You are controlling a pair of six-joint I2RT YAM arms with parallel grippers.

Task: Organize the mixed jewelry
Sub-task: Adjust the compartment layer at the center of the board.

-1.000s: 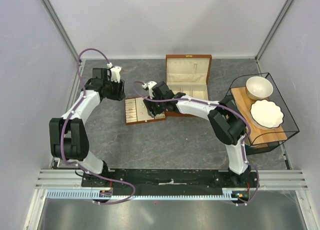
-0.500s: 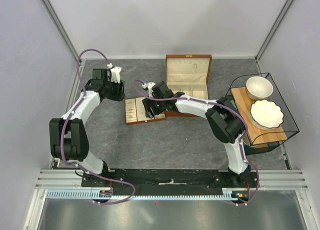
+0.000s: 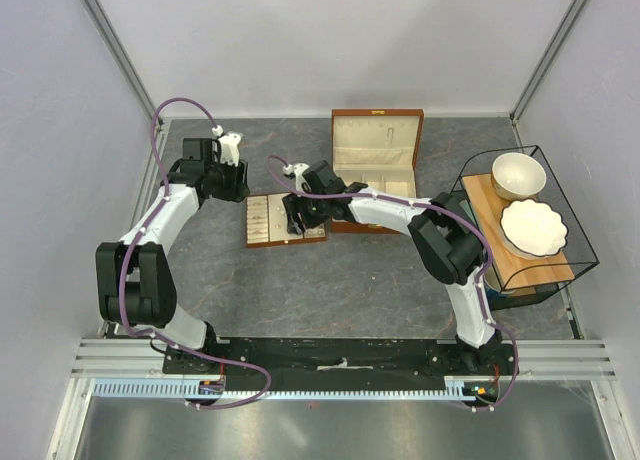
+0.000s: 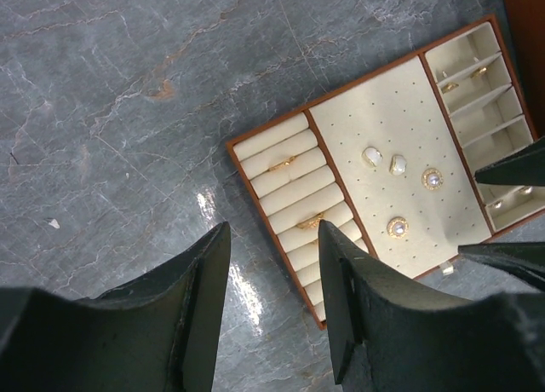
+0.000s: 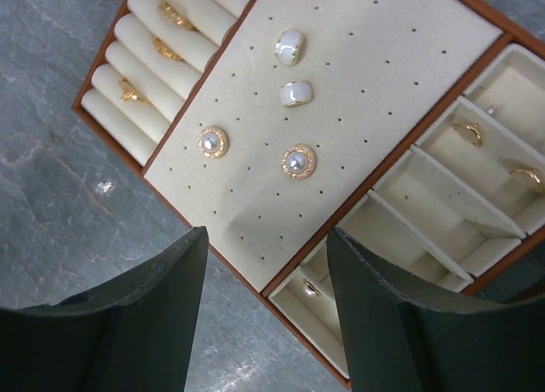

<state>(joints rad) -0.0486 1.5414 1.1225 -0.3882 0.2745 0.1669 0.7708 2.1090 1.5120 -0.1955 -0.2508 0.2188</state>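
Observation:
The jewelry lies in a flat cream tray with a brown rim. In the right wrist view, gold rings sit in the roll slots, and two white studs and two pearl studs sit on the dotted panel. Small gold pieces lie in the side compartments, and a pearl piece lies in the near one. My right gripper is open and empty over the tray's compartment end. My left gripper is open and empty above the tray's ring end. The tray's rings and studs also show in the left wrist view.
An open brown wooden box with cream lining stands just right of the tray. A black wire basket at the right holds a wooden board, a bowl and a scalloped plate. Frame posts stand at the back corners.
My right gripper has edged left over the tray, and the tray looks shifted slightly left. The left arm has barely moved.

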